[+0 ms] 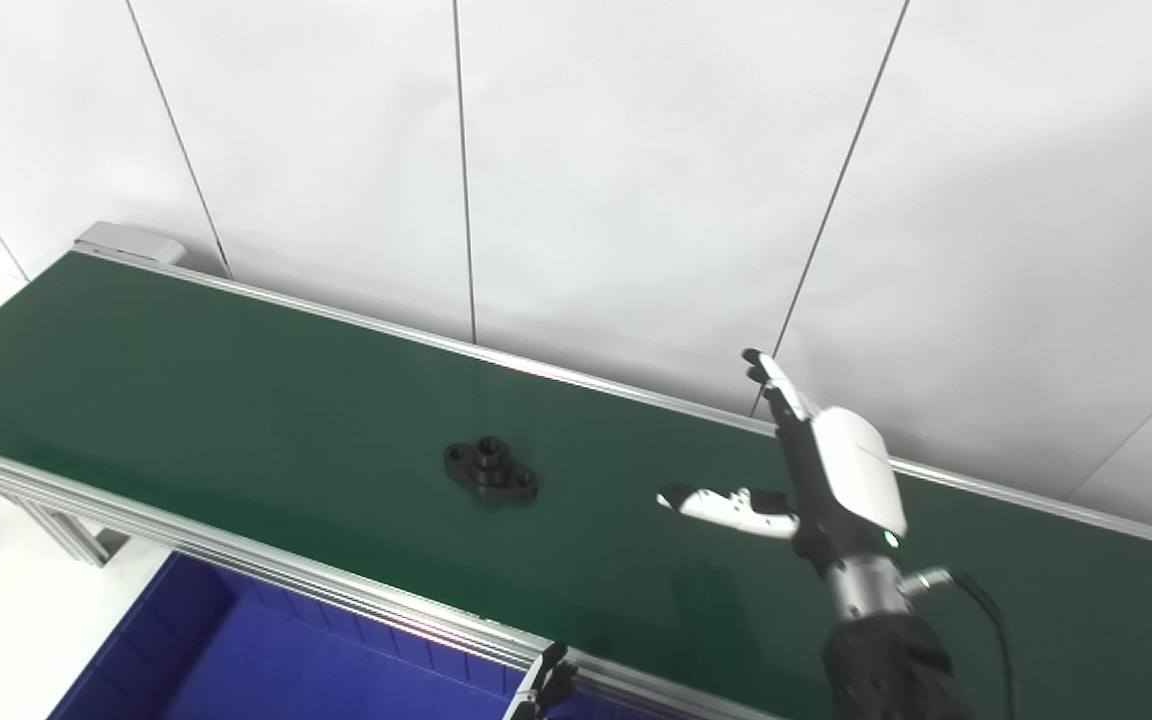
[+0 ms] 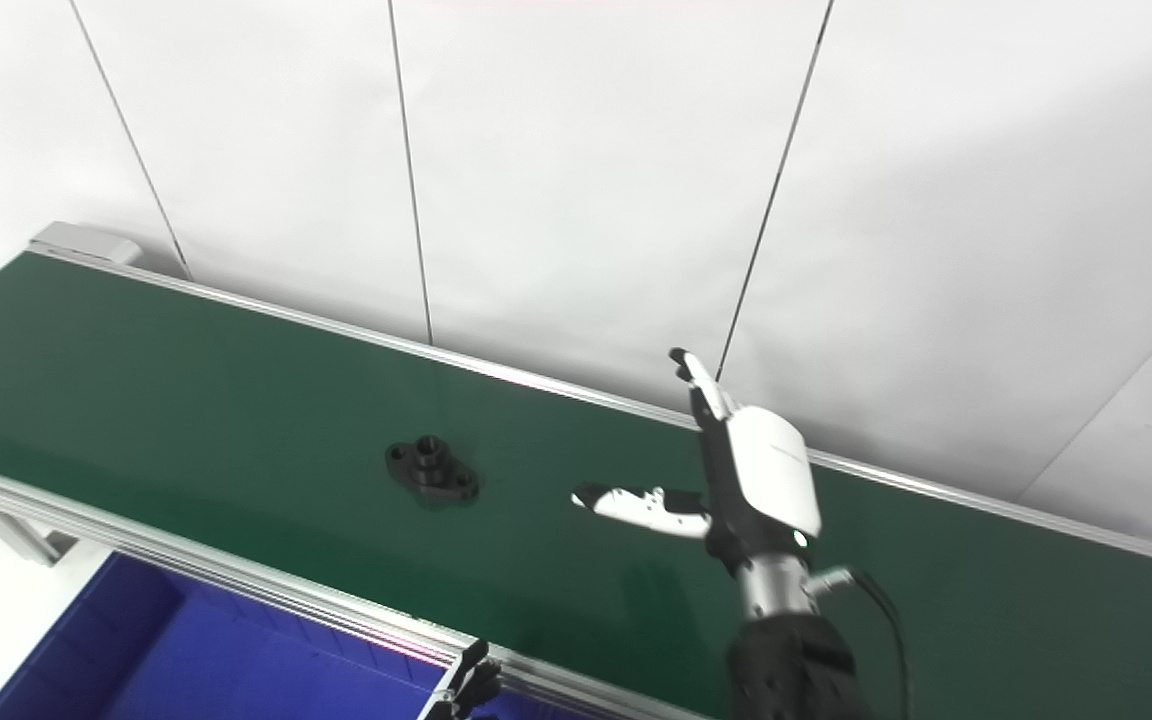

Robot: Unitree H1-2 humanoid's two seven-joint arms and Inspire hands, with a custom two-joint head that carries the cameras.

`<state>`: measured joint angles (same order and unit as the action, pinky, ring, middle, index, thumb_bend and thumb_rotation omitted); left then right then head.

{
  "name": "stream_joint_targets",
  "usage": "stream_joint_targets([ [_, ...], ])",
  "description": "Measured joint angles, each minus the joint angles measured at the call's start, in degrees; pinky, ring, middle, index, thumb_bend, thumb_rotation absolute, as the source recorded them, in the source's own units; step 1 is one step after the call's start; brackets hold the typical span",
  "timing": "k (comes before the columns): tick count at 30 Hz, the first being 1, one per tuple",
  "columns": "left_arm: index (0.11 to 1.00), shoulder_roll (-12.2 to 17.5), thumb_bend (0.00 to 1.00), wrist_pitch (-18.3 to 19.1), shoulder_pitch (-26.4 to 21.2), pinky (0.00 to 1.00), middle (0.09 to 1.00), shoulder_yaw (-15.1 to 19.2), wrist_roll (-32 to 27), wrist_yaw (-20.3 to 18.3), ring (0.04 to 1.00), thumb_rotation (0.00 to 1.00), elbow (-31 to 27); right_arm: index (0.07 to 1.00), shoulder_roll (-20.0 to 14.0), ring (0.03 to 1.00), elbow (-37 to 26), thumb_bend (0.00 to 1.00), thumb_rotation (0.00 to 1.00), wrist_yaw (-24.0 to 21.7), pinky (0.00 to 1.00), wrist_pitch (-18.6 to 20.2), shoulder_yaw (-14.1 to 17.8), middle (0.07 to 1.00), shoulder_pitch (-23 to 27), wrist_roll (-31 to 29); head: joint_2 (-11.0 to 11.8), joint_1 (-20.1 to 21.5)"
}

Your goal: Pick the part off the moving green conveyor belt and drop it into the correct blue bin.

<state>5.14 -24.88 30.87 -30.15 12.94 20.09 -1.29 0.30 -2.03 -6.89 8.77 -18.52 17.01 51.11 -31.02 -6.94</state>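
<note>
The black part (image 1: 491, 470) lay flat near the middle of the frame on the green conveyor belt (image 1: 186, 380). The right hand (image 1: 816, 470) waited right of centre above the belt, spread and empty, thumb toward the part. A blue bin (image 1: 236, 650) sat at lower left. The left hand (image 1: 546, 685) was barely visible, so its state was unclear. The step was the approach; next, the right hand probably needed to meet the part and close.

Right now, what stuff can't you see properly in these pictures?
- Blue bin: cut off by the bottom edge in both views; its contents and any label are hidden.
- Left hand: only dark fingertips poke up at the bottom edge; open or shut is unclear.
- Black part: too small to read its fine detail.
- Right hand: open above the conveyor belt, but its palm faces away.
</note>
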Motion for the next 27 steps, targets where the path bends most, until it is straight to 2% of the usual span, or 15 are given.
stream_joint_targets([
  [1, 1.000, 0.0, 0.82, 0.0, 0.0, 0.79, 0.905, 0.0, 0.1, 0.1, 0.883, 0.88, 0.0, 0.929, 0.0, 0.888, 0.4, 1.00, 0.76, 0.0, 0.90, 0.1, -0.4, 0.887, 0.5, 0.2, 0.0, -0.2],
  [4, 1.000, 0.1, 0.83, 0.0, -0.1, 0.77, 0.892, -0.2, 0.3, 0.4, 0.870, 0.88, 0.0, 0.929, 0.0, 0.904, 3.2, 1.00, 0.77, 0.0, 0.98, 0.4, -2.2, 0.890, 2.9, 1.7, 0.0, -0.4],
  [9, 1.000, 0.3, 0.84, 0.0, -0.3, 0.72, 0.874, -0.3, 2.7, 2.0, 0.838, 0.89, -0.1, 0.926, 0.1, 0.912, 7.8, 1.00, 0.81, 0.0, 1.00, 2.0, -3.9, 0.887, 5.9, 2.8, -0.3, -1.4],
  [12, 1.000, 0.5, 0.84, 0.0, -0.4, 0.68, 0.860, -0.5, 4.0, 3.4, 0.821, 0.88, -0.1, 0.918, 0.3, 0.903, 10.1, 1.00, 0.80, 0.1, 0.99, 2.2, -5.0, 0.886, 7.5, 3.3, -0.4, -1.7],
  [15, 1.000, 0.7, 0.83, 0.0, -0.6, 0.67, 0.856, -0.8, 4.9, 4.3, 0.815, 0.88, -0.1, 0.915, 0.6, 0.891, 12.3, 1.00, 0.77, 0.1, 0.95, 2.2, -5.5, 0.885, 9.1, 3.2, -0.7, -2.0],
  [16, 1.000, 0.8, 0.82, 0.0, -0.6, 0.67, 0.855, -0.9, 5.1, 4.7, 0.814, 0.88, -0.1, 0.916, 0.8, 0.886, 12.7, 1.00, 0.76, 0.2, 0.91, 2.2, -5.6, 0.887, 9.5, 3.1, -0.7, -2.0],
  [17, 1.000, 0.9, 0.81, 0.0, -0.7, 0.68, 0.855, -1.0, 5.2, 5.1, 0.820, 0.87, -0.1, 0.916, 1.1, 0.868, 13.7, 1.00, 0.74, 0.3, 0.82, 2.2, -5.9, 0.890, 9.9, 2.9, -0.8, -2.3],
  [18, 1.000, 1.0, 0.80, 0.0, -0.8, 0.68, 0.855, -1.2, 5.2, 5.4, 0.821, 0.86, -0.1, 0.916, 1.5, 0.866, 14.8, 1.00, 0.73, 0.3, 0.81, 2.2, -6.0, 0.891, 10.3, 2.6, -0.8, -2.3],
  [21, 1.000, 1.9, 0.79, 0.0, -1.5, 0.74, 0.859, -2.8, 4.7, 5.9, 0.845, 0.84, -0.1, 0.909, 2.3, 0.827, 18.6, 1.00, 0.72, 0.3, 0.68, 2.4, -7.4, 0.887, 11.2, 2.3, -1.0, -2.8],
  [27, 1.000, 2.5, 0.79, 0.0, -1.9, 0.77, 0.858, -3.8, 3.7, 6.4, 0.861, 0.83, 0.0, 0.894, 3.5, 0.809, 22.4, 1.00, 0.71, 1.4, 0.65, 2.6, -8.9, 0.880, 11.6, 2.3, -1.2, -3.9],
])
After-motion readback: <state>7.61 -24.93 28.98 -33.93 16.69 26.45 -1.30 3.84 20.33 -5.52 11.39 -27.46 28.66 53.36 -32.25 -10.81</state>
